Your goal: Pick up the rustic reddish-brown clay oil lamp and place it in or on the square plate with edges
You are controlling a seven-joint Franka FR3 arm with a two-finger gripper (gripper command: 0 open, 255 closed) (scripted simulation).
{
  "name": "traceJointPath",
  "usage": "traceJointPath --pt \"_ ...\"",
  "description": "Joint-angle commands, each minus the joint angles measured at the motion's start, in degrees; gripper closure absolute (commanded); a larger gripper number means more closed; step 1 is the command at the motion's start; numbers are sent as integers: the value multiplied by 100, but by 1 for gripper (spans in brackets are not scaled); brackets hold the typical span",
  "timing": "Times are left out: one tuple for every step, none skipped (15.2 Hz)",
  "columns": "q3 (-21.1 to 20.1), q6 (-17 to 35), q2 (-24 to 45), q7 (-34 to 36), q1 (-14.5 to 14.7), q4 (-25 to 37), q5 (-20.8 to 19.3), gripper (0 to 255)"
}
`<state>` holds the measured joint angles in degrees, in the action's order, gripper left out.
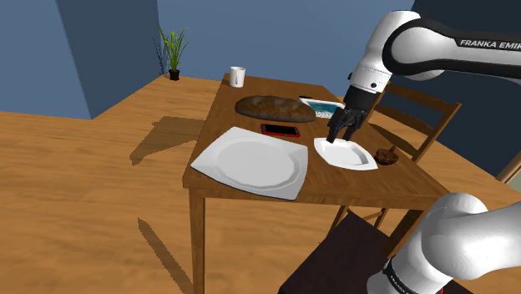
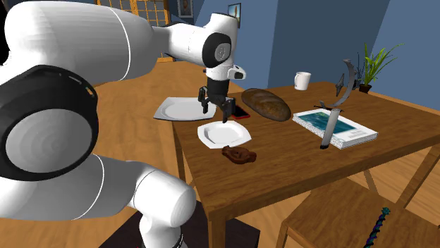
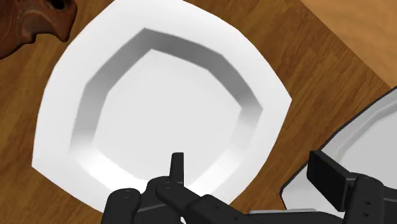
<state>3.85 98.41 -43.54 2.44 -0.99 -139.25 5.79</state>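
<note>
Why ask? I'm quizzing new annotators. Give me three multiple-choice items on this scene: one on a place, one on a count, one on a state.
1. Where is the oil lamp? A) in the small plate B) on the table beside that plate C) in the gripper
2. How many white plates are on the table? A) one B) two C) three
3. The gripper is: A) shut on the lamp B) shut, empty C) open, empty
1B, the lamp rests on wood off the small plate's rim; 2B, a large plate lies beside the small one; 3C, the fingers stand apart over the small plate, holding nothing.
</note>
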Motion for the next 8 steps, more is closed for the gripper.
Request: traceJointPath --pt "0 0 0 0 0 0 0 0" --pt "32 -33 -32 122 -133 -24 -88 0" --pt "64 -70 -67 243 -268 -48 -176 0" --pt "95 -109 -105 363 -404 -71 -264 0" --pt "126 -151 -146 483 -539 -94 -354 0" --pt "156 -196 -189 603 -676 -117 -444 0" --pt "186 -244 -235 722 -812 -139 -534 0" --pt "214 -294 -284 840 -950 -160 -624 0"
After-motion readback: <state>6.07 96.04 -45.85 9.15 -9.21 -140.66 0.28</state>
